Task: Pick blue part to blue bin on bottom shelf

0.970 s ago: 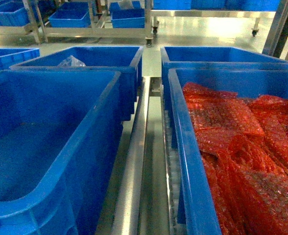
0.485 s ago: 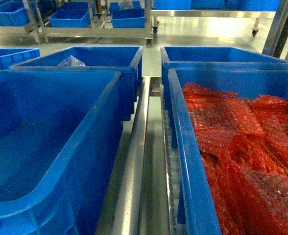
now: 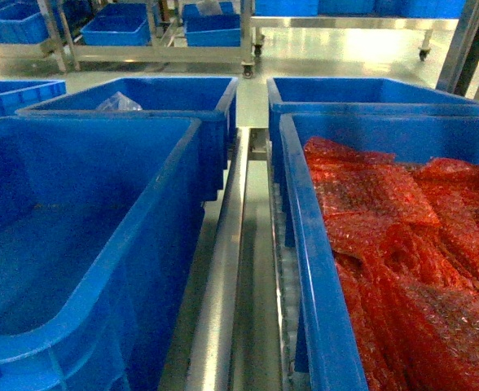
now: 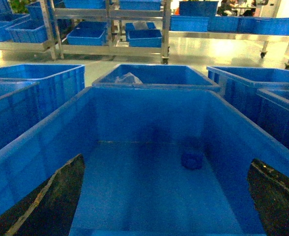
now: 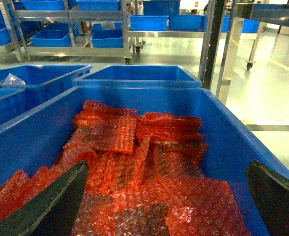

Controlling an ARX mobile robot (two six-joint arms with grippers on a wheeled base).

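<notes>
A small round blue part (image 4: 192, 159) lies on the floor of a large blue bin (image 4: 149, 105) in the left wrist view. My left gripper (image 4: 166, 199) hangs open above that bin's near end, short of the part, its dark fingers (image 4: 51, 201) wide apart with nothing between them. My right gripper (image 5: 169, 199) is open over the neighbouring blue bin (image 5: 223, 128) full of red bubble wrap (image 5: 134, 162). The head view shows both bins (image 3: 101, 244) side by side on the bottom shelf's steel rail (image 3: 223, 285) and white rollers (image 3: 287, 281); neither gripper nor the part shows there.
Behind stand two more blue bins, the left one (image 3: 166, 94) holding a clear plastic bag (image 3: 117, 103), the right one (image 3: 370, 94). Racks with more blue bins (image 3: 117, 28) line the far side of the floor. A steel rack post (image 5: 211, 44) rises at the right.
</notes>
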